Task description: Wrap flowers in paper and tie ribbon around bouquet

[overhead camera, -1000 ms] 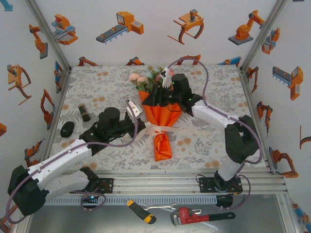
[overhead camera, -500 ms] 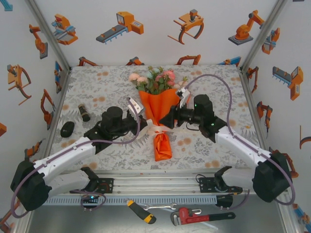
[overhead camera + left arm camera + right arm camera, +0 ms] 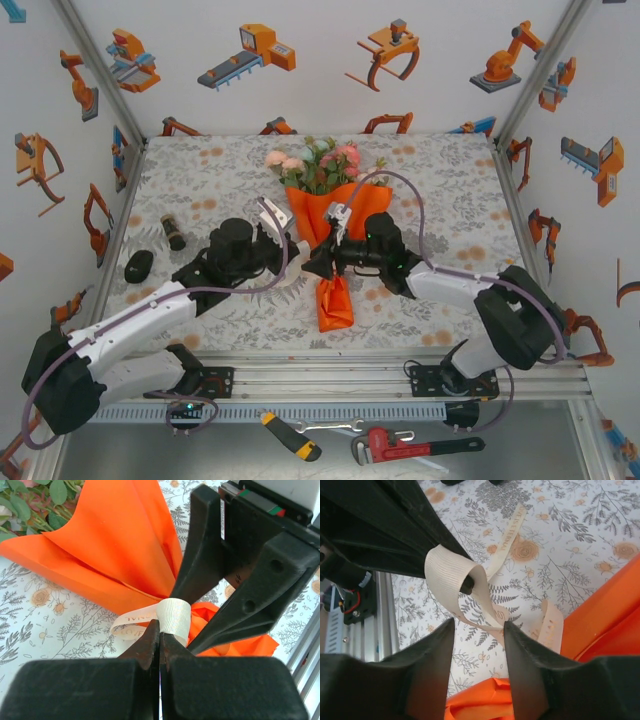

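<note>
Two small dark objects, a short cylinder (image 3: 174, 232) and a black oval lump (image 3: 138, 265), lie near the left edge of the table (image 3: 450, 170), well apart from everything else. Right of them, the left gripper (image 3: 292, 264) reaches the narrow waist of the bouquet (image 3: 330, 240). The bouquet lies in the middle of the table, its blooms toward the far edge and its tail toward the near edge. Seen from the left wrist, that gripper's jaws are pressed together, pinching the ribbon (image 3: 173, 616). The ribbon is a cream band wrapped round the gathered neck of the paper (image 3: 115, 540). Above the neck the orange sheet fans out into a cone, with the pink, peach and white flowers (image 3: 318, 165) and their green leaves spilling from its wide mouth. Below it, a short crumpled orange tail points at the near edge. Just right of the waist the right gripper (image 3: 312, 264) meets the left one tip to tip. Its jaws are spread in a V straddling the tied neck. From the right wrist, a loop of ribbon hangs from the left gripper's tip above the open fingers (image 3: 432, 655). A strand passes through the gap between the fingers, and loose printed tails lie on the floral cloth beside the paper.
</note>
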Motion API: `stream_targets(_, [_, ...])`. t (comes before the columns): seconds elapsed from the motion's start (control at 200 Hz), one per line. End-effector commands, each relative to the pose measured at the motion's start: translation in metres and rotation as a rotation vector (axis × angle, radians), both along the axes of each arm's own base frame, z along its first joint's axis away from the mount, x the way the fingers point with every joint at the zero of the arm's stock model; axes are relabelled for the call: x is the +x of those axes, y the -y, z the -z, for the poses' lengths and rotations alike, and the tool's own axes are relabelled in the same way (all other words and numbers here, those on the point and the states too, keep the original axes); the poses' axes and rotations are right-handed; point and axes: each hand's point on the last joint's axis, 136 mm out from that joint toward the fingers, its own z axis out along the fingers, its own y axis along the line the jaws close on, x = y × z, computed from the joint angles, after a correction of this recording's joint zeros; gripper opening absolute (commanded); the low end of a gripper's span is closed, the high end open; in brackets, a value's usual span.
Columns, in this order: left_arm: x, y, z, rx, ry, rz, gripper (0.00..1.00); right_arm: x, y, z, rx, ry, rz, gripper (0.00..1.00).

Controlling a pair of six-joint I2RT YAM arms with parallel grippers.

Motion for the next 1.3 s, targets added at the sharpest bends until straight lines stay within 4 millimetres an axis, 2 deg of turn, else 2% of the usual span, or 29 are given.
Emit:
stream_targets(0.0, [0.004, -0.001, -0.012, -0.017, 0.000, -0.029, 0.00, 0.001, -0.008, -0.048, 0.115, 0.126, -0.029, 0.23])
stream_targets(0.08, [0.008, -0.006, -0.009, 0.002, 0.000, -0.063, 0.00, -0.001, -0.003, -0.051, 0.119, 0.134, -0.020, 0.00])
stream_targets(0.2, [0.013, -0.018, -0.007, 0.032, -0.001, -0.117, 0.00, -0.008, 0.003, -0.056, 0.128, 0.145, -0.017, 0.00])
stream_targets(0.295, [0.006, -0.020, 0.001, 0.074, -0.015, -0.090, 0.01, -0.010, 0.011, -0.064, 0.144, 0.139, -0.010, 0.00])
stream_targets(0.35, [-0.003, -0.018, 0.008, 0.090, -0.041, -0.040, 0.06, -0.009, 0.019, -0.068, 0.148, 0.130, 0.011, 0.00])
stream_targets(0.466, [-0.046, 0.005, 0.014, 0.026, -0.113, 0.205, 0.31, -0.007, 0.032, -0.060, 0.095, 0.119, 0.049, 0.00])
stream_targets(0.531, [-0.050, 0.006, 0.014, 0.002, -0.110, 0.208, 0.39, -0.013, 0.035, -0.052, 0.052, 0.131, 0.023, 0.00])
stream_targets(0.616, [-0.034, -0.007, 0.010, 0.021, -0.054, 0.094, 0.45, -0.017, 0.041, -0.044, 0.008, 0.143, 0.019, 0.00])
stream_targets(0.706, [0.000, -0.036, 0.001, 0.047, 0.000, -0.137, 0.47, -0.025, 0.047, -0.036, -0.032, 0.160, 0.001, 0.00])
stream_targets(0.776, [0.026, -0.057, 0.001, 0.024, -0.073, -0.285, 0.47, -0.030, 0.051, -0.031, -0.042, 0.174, -0.001, 0.00])
stream_targets(0.836, [0.042, -0.061, 0.012, 0.000, -0.197, -0.328, 0.46, -0.035, 0.053, -0.028, -0.043, 0.172, -0.018, 0.00])
stream_targets(0.926, [0.054, -0.052, 0.040, 0.015, -0.346, -0.347, 0.43, -0.037, 0.054, -0.024, -0.050, 0.158, -0.016, 0.00])
stream_targets(1.031, [0.057, -0.032, 0.073, 0.022, -0.460, -0.302, 0.43, -0.035, 0.055, -0.022, -0.054, 0.150, 0.001, 0.00])
stream_targets(1.176, [0.062, -0.008, 0.100, 0.035, -0.470, -0.191, 0.52, -0.034, 0.056, -0.025, -0.051, 0.159, 0.005, 0.00])
stream_targets(1.297, [0.075, -0.002, 0.117, 0.052, -0.489, -0.186, 0.56, -0.034, 0.055, -0.027, -0.052, 0.159, 0.000, 0.00])
